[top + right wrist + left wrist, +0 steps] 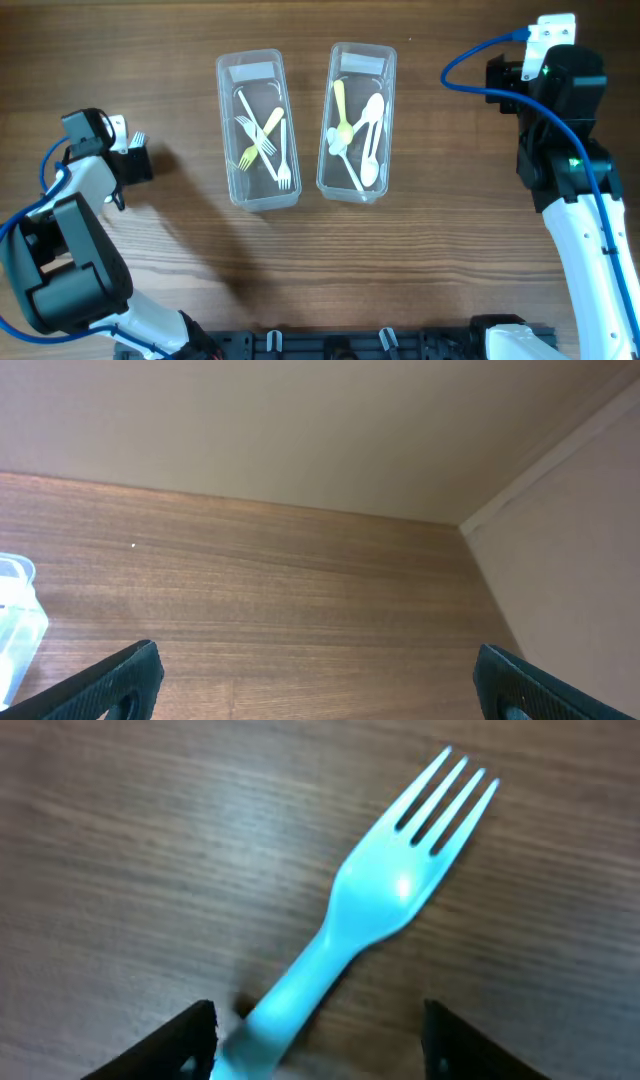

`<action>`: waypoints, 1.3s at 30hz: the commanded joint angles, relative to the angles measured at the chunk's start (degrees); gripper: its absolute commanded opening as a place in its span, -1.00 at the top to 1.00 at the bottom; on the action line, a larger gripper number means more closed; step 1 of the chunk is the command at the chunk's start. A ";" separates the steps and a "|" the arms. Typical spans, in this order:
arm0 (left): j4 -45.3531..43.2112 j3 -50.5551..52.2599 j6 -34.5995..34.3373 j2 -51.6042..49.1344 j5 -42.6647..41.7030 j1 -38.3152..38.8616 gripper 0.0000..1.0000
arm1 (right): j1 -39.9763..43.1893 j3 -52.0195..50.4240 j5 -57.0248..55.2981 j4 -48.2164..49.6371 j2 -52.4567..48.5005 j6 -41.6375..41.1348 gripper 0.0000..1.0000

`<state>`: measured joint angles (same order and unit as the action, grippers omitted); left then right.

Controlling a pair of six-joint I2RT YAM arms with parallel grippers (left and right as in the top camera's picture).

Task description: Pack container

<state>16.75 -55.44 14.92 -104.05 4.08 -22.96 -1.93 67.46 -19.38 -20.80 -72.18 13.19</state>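
Observation:
A light blue plastic fork [385, 905] lies flat on the wood table, tines pointing up-right in the left wrist view. My left gripper [315, 1018] is open and low over it, with the fork's handle between the fingers, close to the left one. In the overhead view this gripper [130, 152] is at the far left, with the fork's tines [138, 138] just showing. A clear container [225, 120] holds several forks. A second clear container [390, 120] holds several spoons. My right gripper [315, 660] is open and empty, raised at the top right [505, 75].
In the right wrist view a corner of a clear container [15, 615] shows at the left edge, and a pale wall [560, 560] borders the table on the right. Bare wood lies between my left gripper and the fork container.

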 commanded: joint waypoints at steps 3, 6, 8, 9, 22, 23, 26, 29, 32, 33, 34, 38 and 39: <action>6.64 0.26 -8.57 -0.76 0.50 0.26 -0.30 | 0.02 0.02 -0.94 0.15 -0.59 0.31 -1.00; 9.01 0.26 -12.46 -0.76 -2.14 0.26 -0.25 | 0.02 0.02 -0.96 0.15 -0.59 0.33 -0.99; 9.16 0.26 -12.44 -0.76 -6.82 0.26 -0.21 | 0.02 0.02 -0.94 0.15 -0.59 0.33 -1.00; 8.46 0.26 -12.44 -0.76 -7.54 0.26 -0.19 | 0.02 0.02 -0.94 0.15 -0.59 0.31 -0.99; -0.57 0.26 -10.27 -0.39 -10.80 0.37 0.92 | 0.02 0.02 -0.94 0.15 -0.59 0.31 -0.99; -0.92 0.24 -10.34 0.33 -11.58 0.37 0.92 | 0.02 0.02 -0.94 0.15 -0.59 0.31 -0.99; -1.33 -0.13 -11.23 5.42 -11.56 0.37 0.92 | 0.02 0.02 -0.94 0.15 -0.63 0.31 -0.99; -0.48 -0.17 -12.66 12.44 -11.58 1.22 0.92 | 0.02 0.02 -0.94 0.17 -0.63 0.33 -0.99; 1.92 -0.17 -12.92 20.92 -15.08 5.55 0.92 | 0.02 0.02 -0.94 0.17 -0.63 0.35 -0.99; 2.67 -0.17 -12.98 23.10 -17.25 7.74 0.92 | 0.02 0.02 -0.94 0.15 -0.63 0.31 -0.99; 3.08 -0.17 -14.69 25.05 -18.53 10.40 0.92 | 0.02 0.02 -0.94 0.15 -0.63 0.31 -1.00; 1.60 -0.17 -23.30 27.26 -20.13 24.44 0.92 | 0.02 0.02 -0.94 0.17 -0.63 0.33 -0.99; 1.11 -0.17 -23.37 26.88 -20.11 27.32 0.92 | 0.02 0.02 -0.94 0.17 -0.63 0.31 -1.00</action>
<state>18.87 -55.61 -3.42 -77.23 -13.87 -2.02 -1.93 67.46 -19.38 -20.80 -72.18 13.19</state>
